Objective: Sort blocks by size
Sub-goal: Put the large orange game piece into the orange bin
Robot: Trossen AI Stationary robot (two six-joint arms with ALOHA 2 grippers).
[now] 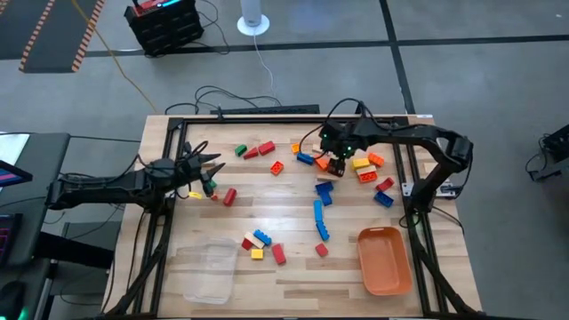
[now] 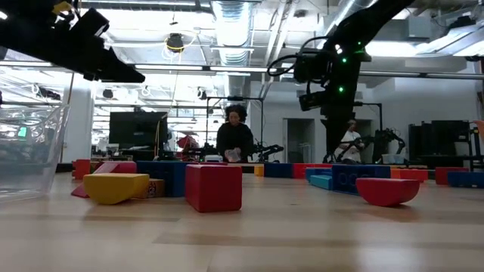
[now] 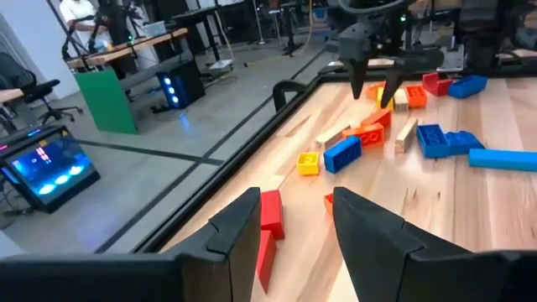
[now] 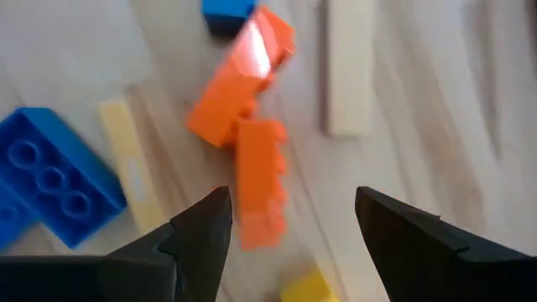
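Observation:
Studded blocks in red, blue, yellow, orange, green and tan lie scattered on the wooden table (image 1: pixel 293 276). My right gripper (image 4: pixel 294 243) hangs open, pointing down, over two orange bricks (image 4: pixel 256 180) lying end to end in the far cluster (image 1: pixel 324 163); a blue brick (image 4: pixel 54 180) and a tan bar (image 4: pixel 348 71) lie beside them. My left gripper (image 3: pixel 294 226) stands open and nearly level at the table's left side (image 1: pixel 206 169), with a red block (image 3: pixel 270 214) on the table beyond its fingers. Neither gripper touches anything.
An orange tray (image 1: pixel 384 260) sits at the near right, a clear plastic tray (image 1: pixel 209 271) at the near left. A long blue bar (image 1: pixel 319 218) lies mid-table, and a small group of blocks (image 1: pixel 258 244) near the front. A black frame (image 1: pixel 240 114) borders the far edge. A person (image 2: pixel 235 140) stands behind.

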